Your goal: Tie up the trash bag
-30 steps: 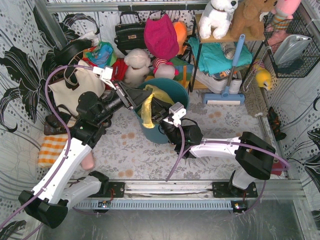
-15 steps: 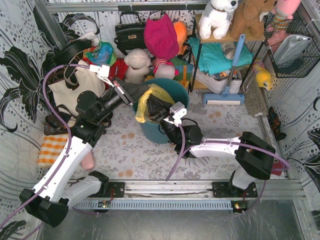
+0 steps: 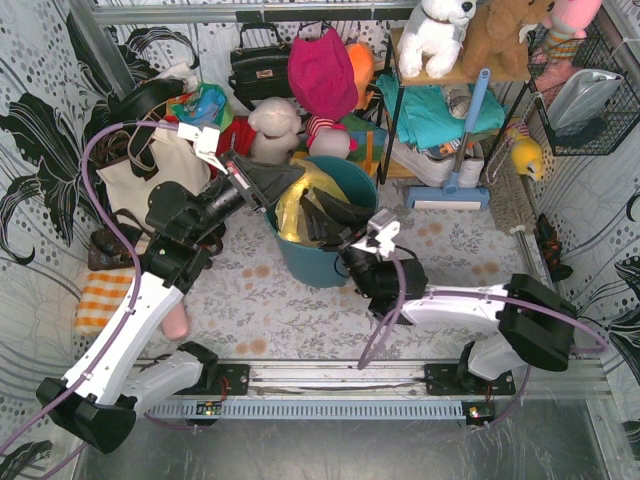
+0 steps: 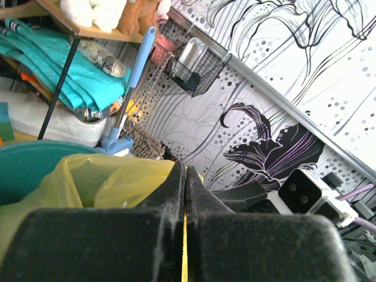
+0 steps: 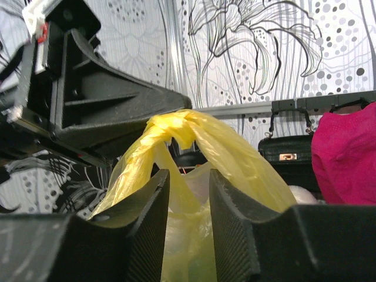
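Observation:
The yellow trash bag (image 3: 292,208) sits in the teal bin (image 3: 310,265) at the middle of the floor. My left gripper (image 3: 272,192) reaches in from the left and is shut on the bag's gathered top. A thin strip of yellow film shows between the jaws in the left wrist view, where the gripper (image 4: 185,168) rises in front of the bag (image 4: 111,182). My right gripper (image 5: 188,176) stands open at the bin's right side. The bag (image 5: 200,141) hangs slack between the right fingers (image 5: 150,205), which do not pinch it. The bag's twisted peak meets the left gripper (image 5: 117,111).
A cream tote (image 3: 140,180) lies left of the bin and a black handbag (image 3: 260,65) hangs behind it. A shelf with teal cloth (image 3: 440,110) and a blue-handled brush (image 3: 465,130) stand at the right. An orange checked cloth (image 3: 105,300) lies near left.
My left gripper has shut on the bag's top and lifted it. My right gripper has let go of the flap, opened and backed off to the right.

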`<action>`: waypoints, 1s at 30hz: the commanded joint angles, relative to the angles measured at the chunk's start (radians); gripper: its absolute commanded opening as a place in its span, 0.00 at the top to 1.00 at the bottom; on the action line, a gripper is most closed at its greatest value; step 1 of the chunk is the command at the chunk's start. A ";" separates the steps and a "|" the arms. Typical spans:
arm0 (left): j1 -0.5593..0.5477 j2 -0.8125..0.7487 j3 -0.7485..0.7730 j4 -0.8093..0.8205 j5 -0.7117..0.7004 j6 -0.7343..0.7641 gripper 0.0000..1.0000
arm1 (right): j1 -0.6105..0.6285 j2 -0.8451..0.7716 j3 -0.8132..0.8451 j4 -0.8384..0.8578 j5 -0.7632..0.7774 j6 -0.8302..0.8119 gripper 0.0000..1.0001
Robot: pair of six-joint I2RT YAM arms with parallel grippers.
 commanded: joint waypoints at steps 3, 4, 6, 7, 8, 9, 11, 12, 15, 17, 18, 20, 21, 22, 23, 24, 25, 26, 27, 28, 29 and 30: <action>-0.006 0.015 0.045 0.121 0.036 0.037 1.00 | 0.004 -0.206 -0.085 -0.086 0.004 0.172 0.60; -0.007 0.016 0.044 0.129 0.041 0.039 1.00 | 0.004 -0.235 -0.093 -0.131 -0.008 0.194 0.59; -0.006 0.025 0.046 0.153 0.053 0.041 1.00 | 0.004 -0.290 -0.099 -0.238 -0.043 0.248 0.56; -0.007 0.030 0.048 0.157 0.059 0.042 1.00 | 0.004 -0.313 -0.095 -0.294 -0.060 0.280 0.54; -0.007 0.039 0.054 0.156 0.065 0.045 1.00 | 0.003 -0.331 -0.090 -0.338 -0.082 0.299 0.52; -0.006 0.045 0.058 0.155 0.072 0.047 1.00 | 0.004 -0.344 -0.079 -0.391 -0.093 0.317 0.50; -0.006 0.055 0.055 0.170 0.090 0.042 1.00 | 0.004 -0.360 -0.037 -0.511 -0.080 0.354 0.49; -0.006 0.055 0.050 0.183 0.097 0.037 1.00 | 0.003 -0.361 -0.015 -0.556 -0.064 0.367 0.49; -0.006 0.055 0.041 0.202 0.126 0.030 1.00 | 0.004 -0.359 0.026 -0.605 0.003 0.417 0.48; -0.007 0.052 0.032 0.219 0.149 0.025 1.00 | 0.004 -0.360 0.061 -0.660 0.081 0.477 0.44; -0.006 0.050 0.028 0.228 0.161 0.023 1.00 | 0.005 -0.361 0.081 -0.700 0.120 0.509 0.43; -0.006 0.043 0.016 0.249 0.183 0.020 1.00 | 0.004 -0.366 0.104 -0.755 0.168 0.580 0.40; -0.006 0.043 0.011 0.255 0.191 0.020 1.00 | 0.004 -0.369 0.102 -0.741 0.177 0.590 0.38; -0.006 0.041 0.007 0.257 0.198 0.022 1.00 | 0.002 -0.373 0.095 -0.715 0.179 0.599 0.35; -0.007 0.040 0.003 0.259 0.204 0.023 1.00 | 0.002 -0.377 0.092 -0.694 0.186 0.614 0.31; -0.007 0.039 0.002 0.260 0.209 0.024 1.00 | 0.002 -0.381 0.094 -0.687 0.195 0.630 0.29; -0.008 0.039 0.000 0.260 0.209 0.023 1.00 | 0.002 -0.383 0.097 -0.687 0.205 0.650 0.29; -0.007 0.039 -0.004 0.260 0.210 0.024 1.00 | 0.002 -0.385 0.105 -0.702 0.220 0.675 0.29; -0.009 0.041 -0.006 0.260 0.211 0.024 1.00 | 0.001 -0.386 0.117 -0.728 0.238 0.705 0.29; -0.009 0.043 -0.010 0.261 0.213 0.024 1.00 | 0.000 -0.386 0.129 -0.762 0.253 0.736 0.31; -0.009 0.044 -0.014 0.265 0.214 0.024 1.00 | -0.006 -0.385 0.143 -0.796 0.262 0.757 0.33; -0.009 0.046 -0.019 0.269 0.218 0.022 1.00 | -0.011 -0.381 0.156 -0.824 0.267 0.776 0.35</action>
